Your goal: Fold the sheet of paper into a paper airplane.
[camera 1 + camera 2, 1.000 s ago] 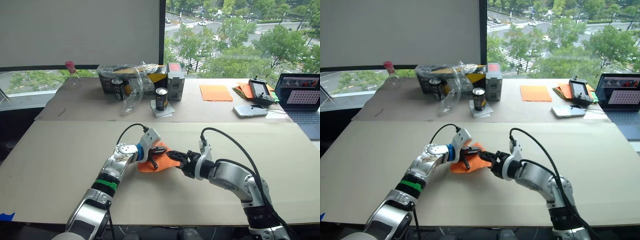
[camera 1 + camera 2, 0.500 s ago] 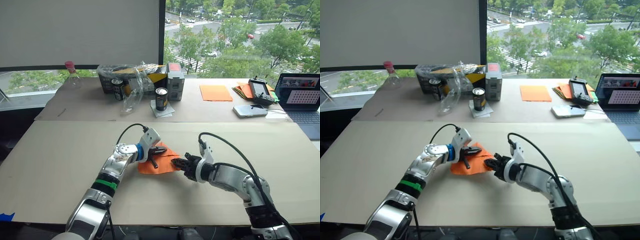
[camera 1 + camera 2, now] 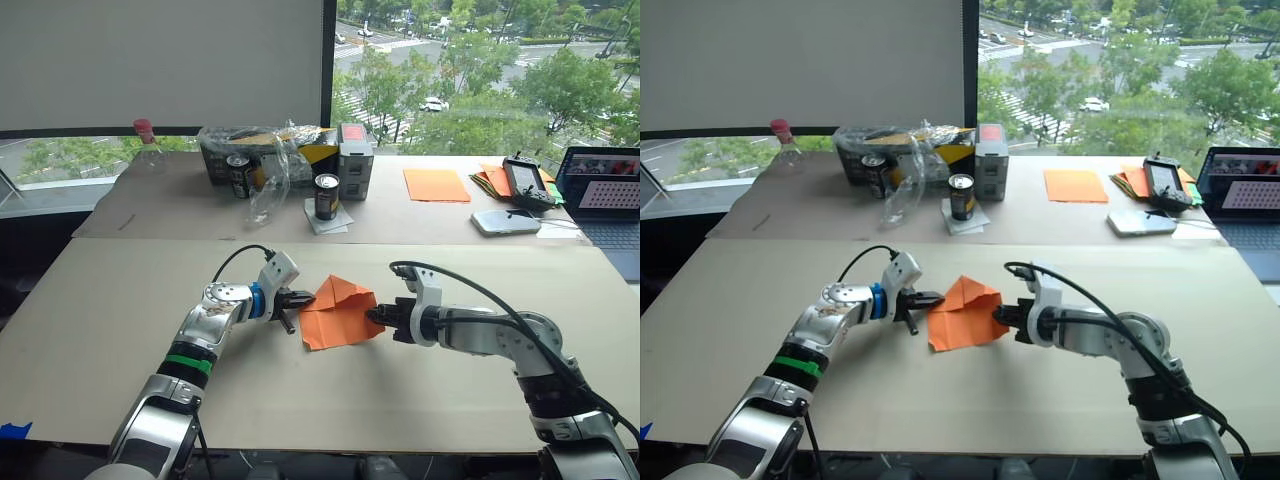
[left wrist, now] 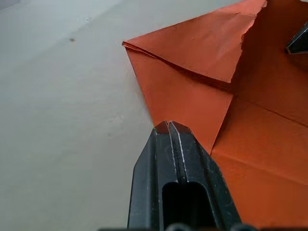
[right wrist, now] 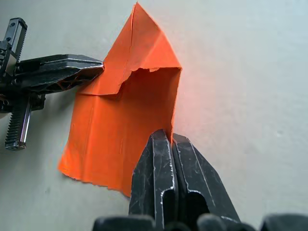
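The bright orange sheet of paper [image 3: 338, 312] lies on the tan table between my two grippers. It is creased, and one corner is folded over into a pointed flap [image 5: 137, 43]. My right gripper [image 3: 374, 315] is shut on the sheet's right edge [image 5: 169, 126], which runs in between its fingertips. On the other side my left gripper [image 3: 299, 299] is shut, its tips touching the sheet's left edge [image 4: 179, 103] where the flap ends. I cannot tell whether the left tips pinch the paper.
On the far table stand two cans [image 3: 326, 195], a black box under clear plastic [image 3: 262, 152], a bottle [image 3: 147, 148], a paler orange sheet [image 3: 436, 185], mixed-colour papers [image 3: 489, 180], a controller [image 3: 526, 182], a phone [image 3: 509, 221] and a laptop [image 3: 607, 205].
My right gripper has shut on the sheet's edge. My left gripper, earlier over the sheet, now sits at its left edge.
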